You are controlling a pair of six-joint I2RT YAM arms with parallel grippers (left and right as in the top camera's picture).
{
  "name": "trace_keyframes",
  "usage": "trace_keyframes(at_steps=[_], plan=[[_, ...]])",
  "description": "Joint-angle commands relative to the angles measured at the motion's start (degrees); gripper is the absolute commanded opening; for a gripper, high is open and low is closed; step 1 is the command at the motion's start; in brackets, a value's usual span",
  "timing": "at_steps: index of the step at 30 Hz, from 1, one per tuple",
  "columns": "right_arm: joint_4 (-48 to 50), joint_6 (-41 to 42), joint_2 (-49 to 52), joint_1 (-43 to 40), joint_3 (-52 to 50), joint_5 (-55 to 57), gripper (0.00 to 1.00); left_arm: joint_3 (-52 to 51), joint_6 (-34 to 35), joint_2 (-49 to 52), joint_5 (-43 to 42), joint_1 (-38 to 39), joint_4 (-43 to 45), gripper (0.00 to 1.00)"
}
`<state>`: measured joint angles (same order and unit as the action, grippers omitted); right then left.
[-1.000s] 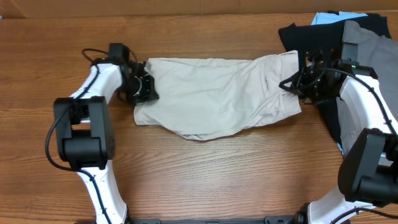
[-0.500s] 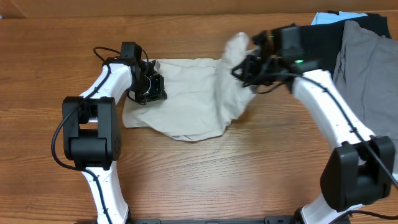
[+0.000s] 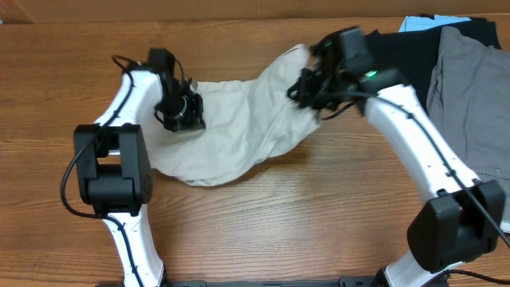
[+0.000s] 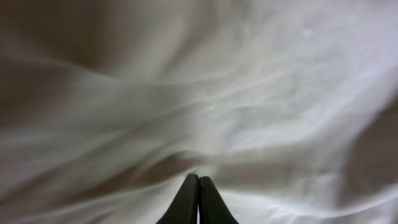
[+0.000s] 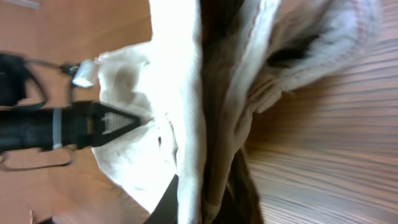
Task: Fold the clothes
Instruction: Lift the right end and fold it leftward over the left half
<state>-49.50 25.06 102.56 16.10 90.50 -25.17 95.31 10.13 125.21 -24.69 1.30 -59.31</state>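
- Shorts point(image 3: 231, 135) lie on the table point(image 3: 319, 223), long axis running left to right between the two arms. The near edge sags toward the front in a rounded belly.
- Right gripper point(image 3: 305, 86) is clamped on the right end of the shorts and holds it bunched and raised off the wood. In the right wrist view the cloth hangs pinched between the fingers point(image 5: 245, 199).
- Left gripper point(image 3: 182, 115) sits on the left part of the shorts, low against the cloth. In the left wrist view the jaws are closed to a thin seam with fabric filling the frame. No fold is pinched, and the tips are bare.
- Key relation: the raised end lies to the right of the left gripper, and the flat cloth spans the gap. To fold, I judge the right arm should carry its end leftward along the long axis while the left anchors.
- Path between the grippers holds only the shorts' own cloth.
- Off to the right are a black garment point(image 3: 398, 44), grey shorts point(image 3: 470, 96) and a pale blue scrap point(image 3: 416, 22). The black one lies near the right arm, away from the fold path.
- Risk: the bunched end may land twisted rather than flat.
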Motion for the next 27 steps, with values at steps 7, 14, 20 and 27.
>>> trace_keyframes(at_steps=[7, 14, 20, 27], plan=[[-13.16, -14.97, -3.45, -15.61, 8.04, -2.14, 0.04, 7.93, -6.36, 0.33, 1.55, -1.01, -3.91, 0.28], [-15.08, -19.19, -3.45, -21.42, 8.04, -3.43, 0.04, 7.91, -6.75, 0.92, 0.17, -0.85, 0.68, 0.04], [-15.02, -20.63, -3.45, -22.34, 8.04, -3.39, 0.04, 7.17, -8.59, 1.07, -5.9, -0.42, 4.52, 0.04], [-14.71, -20.63, -3.45, -22.34, 8.04, -3.39, 0.04, 0.31, -9.31, 1.07, -6.88, 1.36, 10.4, 0.04]])
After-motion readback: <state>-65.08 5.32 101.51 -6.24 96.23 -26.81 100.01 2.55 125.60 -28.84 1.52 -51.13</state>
